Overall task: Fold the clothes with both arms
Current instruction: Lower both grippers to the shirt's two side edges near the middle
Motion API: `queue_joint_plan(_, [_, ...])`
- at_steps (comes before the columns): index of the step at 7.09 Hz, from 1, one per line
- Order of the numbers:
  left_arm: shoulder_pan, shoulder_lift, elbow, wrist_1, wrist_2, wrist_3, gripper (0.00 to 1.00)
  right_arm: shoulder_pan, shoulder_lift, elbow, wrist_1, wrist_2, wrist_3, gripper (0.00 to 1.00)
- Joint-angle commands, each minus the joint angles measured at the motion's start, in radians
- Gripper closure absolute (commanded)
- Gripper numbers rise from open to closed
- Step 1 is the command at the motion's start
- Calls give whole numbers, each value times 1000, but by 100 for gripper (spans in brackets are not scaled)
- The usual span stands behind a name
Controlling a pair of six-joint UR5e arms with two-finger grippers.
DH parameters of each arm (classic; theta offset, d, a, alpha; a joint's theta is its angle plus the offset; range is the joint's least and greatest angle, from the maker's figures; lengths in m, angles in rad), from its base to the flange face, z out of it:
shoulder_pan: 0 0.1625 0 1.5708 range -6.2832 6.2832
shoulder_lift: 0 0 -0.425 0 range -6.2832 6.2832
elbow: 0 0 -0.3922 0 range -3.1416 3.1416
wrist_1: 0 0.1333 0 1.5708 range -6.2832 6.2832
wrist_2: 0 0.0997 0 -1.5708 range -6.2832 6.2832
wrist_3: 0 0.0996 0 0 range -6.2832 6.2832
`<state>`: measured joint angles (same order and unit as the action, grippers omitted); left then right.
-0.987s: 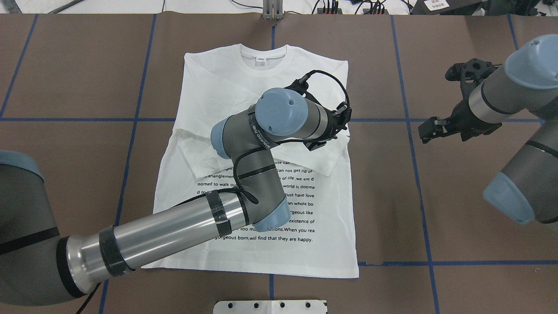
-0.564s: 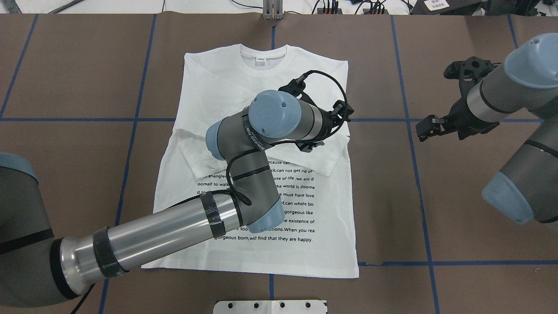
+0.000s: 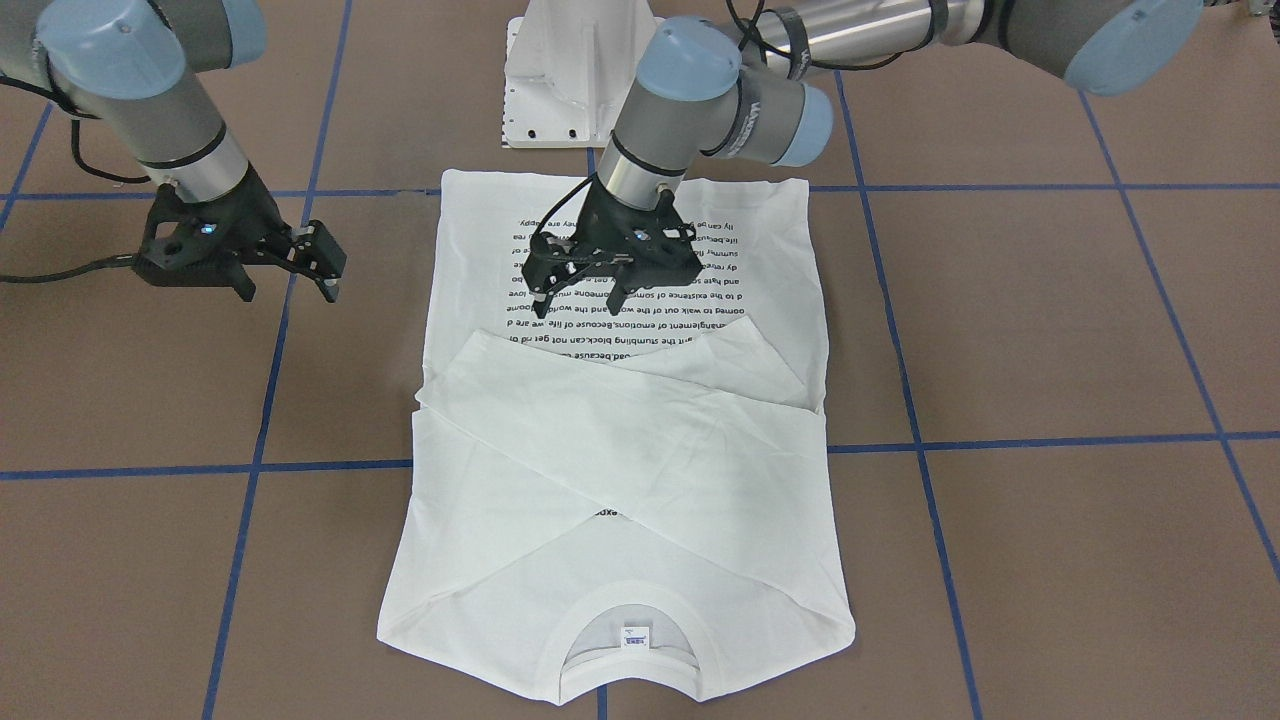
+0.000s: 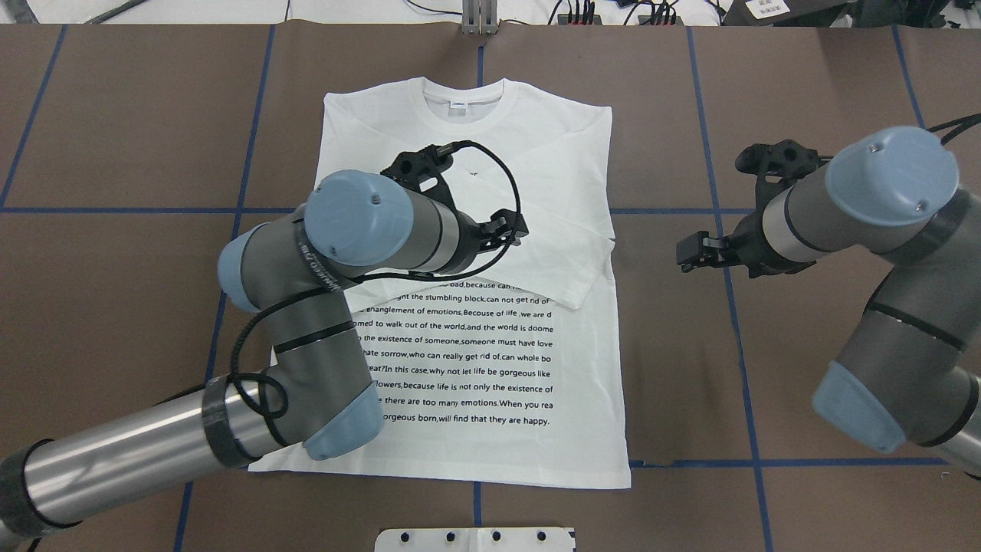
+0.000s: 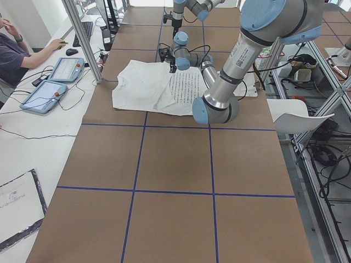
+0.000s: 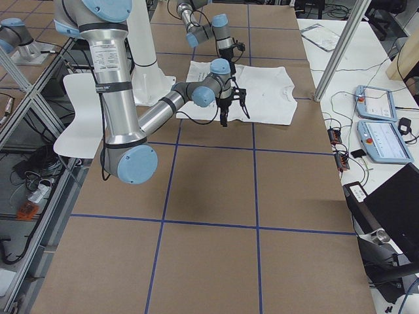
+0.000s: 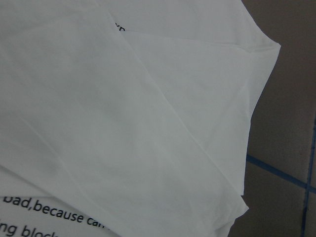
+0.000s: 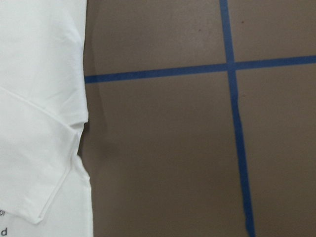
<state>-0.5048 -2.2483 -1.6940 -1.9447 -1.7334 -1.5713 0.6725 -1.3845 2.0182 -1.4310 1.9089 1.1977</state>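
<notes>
Over the printed lines of the T-shirt (image 3: 640,560), the left gripper (image 3: 580,297) hangs with jaws apart and nothing between them. It does not touch the cloth. Off the shirt's edge on the robot's right, above bare table (image 3: 1000,330), the right gripper (image 3: 288,289) is likewise spread and empty.

The shirt lies flat mid-table, text side up. Its collar (image 3: 625,610) is at the far end from the robot and its hem is at the near end. Both sleeves (image 3: 600,420) are folded in and cross over the chest.

We judge the sleeve step done. The body folds are left, likely the hem carried toward the collar with one arm per corner.

View notes:
- The front camera shows both sets of jaws plainly.
- The overhead camera shows the left set beyond that arm's own wrist, and it shows the print upright.
- The left wrist camera gives the layered sleeve edges close up.
- The right wrist camera gives only the shirt's edge and blue tape (image 8: 232,98) on the table.
- Neither wrist view shows fingers.
</notes>
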Motion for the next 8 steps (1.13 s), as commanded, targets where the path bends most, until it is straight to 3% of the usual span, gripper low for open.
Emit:
queue_joint_plan(1, [-23,203,-268,78,-9,150,1,-144,1,65,6,-100,155,0])
queue_joint_plan(2, [-26,258,-304,72,-53,180,1,-178,1,67,6,-119,174,0])
queue_joint_plan(4, [-32,282,-319,70,-54,185,1,-191,-1,71,4,-120,177,0])
queue_joint_plan(5, [-32,355,-322,56,-58,213,1,-223,-4,73,-2,-142,178,0])
queue_joint_plan(7, [-31,426,-354,56,-60,255,1,-371,-2,68,-2,-255,249,0])
queue_joint_plan(8, [-31,423,-357,56,-61,257,1,-404,-2,73,-2,-252,284,0])
